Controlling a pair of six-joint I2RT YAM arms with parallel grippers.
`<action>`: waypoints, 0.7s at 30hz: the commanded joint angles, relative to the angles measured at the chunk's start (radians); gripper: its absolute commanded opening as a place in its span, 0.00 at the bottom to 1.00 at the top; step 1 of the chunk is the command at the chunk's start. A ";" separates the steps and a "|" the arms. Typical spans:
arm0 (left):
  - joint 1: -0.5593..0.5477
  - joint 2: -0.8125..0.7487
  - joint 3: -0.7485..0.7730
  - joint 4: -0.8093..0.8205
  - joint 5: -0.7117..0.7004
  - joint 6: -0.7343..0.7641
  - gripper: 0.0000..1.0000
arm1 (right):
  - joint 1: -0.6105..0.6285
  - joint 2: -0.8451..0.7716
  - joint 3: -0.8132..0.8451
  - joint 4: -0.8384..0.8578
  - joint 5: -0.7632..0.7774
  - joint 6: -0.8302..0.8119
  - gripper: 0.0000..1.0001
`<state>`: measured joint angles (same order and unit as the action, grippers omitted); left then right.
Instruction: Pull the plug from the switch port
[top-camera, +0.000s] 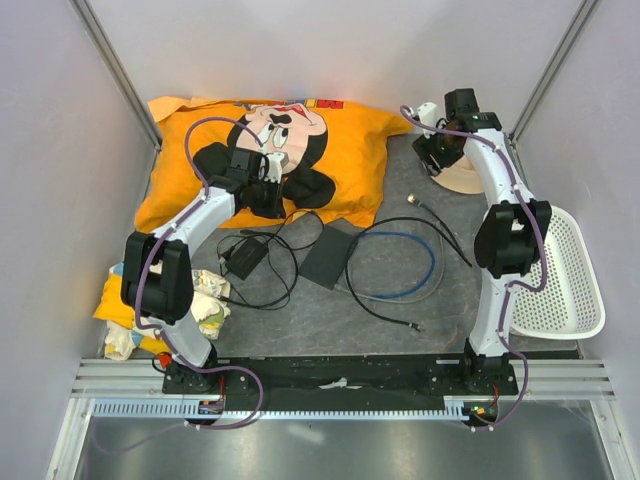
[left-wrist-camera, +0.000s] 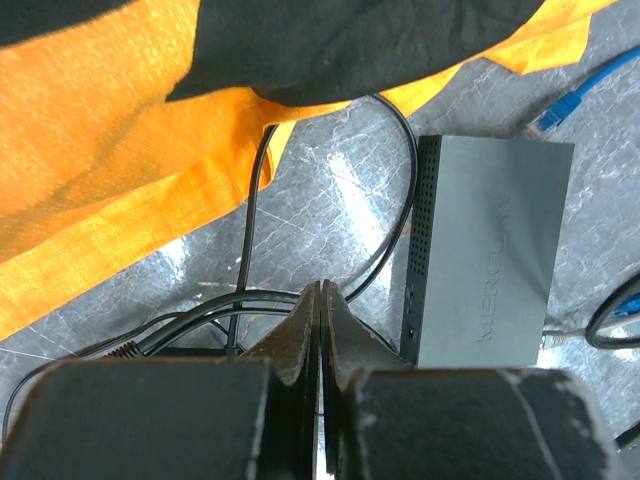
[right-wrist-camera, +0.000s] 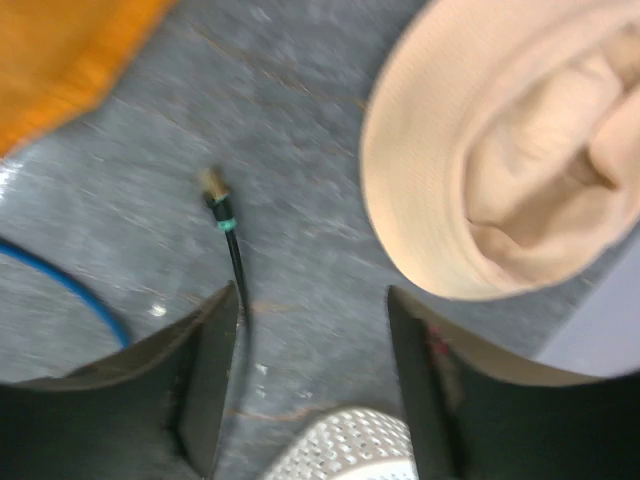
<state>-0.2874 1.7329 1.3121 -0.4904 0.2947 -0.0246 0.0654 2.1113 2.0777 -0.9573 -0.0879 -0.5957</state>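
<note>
walls (top-camera: 50, 150): pale lilac | tabletop (top-camera: 300, 325): grey mat | light: even

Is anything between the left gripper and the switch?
Nothing solid. A loose black cable lies on the table between the shut left gripper and the switch; the way above it looks open.

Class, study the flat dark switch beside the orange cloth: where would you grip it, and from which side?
Probably pinch the switch across its two long side walls, descending from above: it lies flat, and those walls stand parallel and upright.
</note>
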 joint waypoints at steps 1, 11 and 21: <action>0.002 -0.007 -0.020 0.030 0.040 0.051 0.02 | 0.048 -0.092 0.073 0.071 -0.188 0.155 0.73; 0.002 -0.009 -0.050 0.036 0.072 0.045 0.02 | 0.368 -0.410 -0.462 0.146 -0.469 0.201 0.78; 0.001 0.004 -0.062 0.043 0.101 0.057 0.02 | 0.380 -0.297 -0.608 0.244 -0.356 0.418 0.56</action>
<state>-0.2874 1.7329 1.2476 -0.4763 0.3489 -0.0097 0.5034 1.7737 1.4139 -0.7559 -0.5335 -0.2550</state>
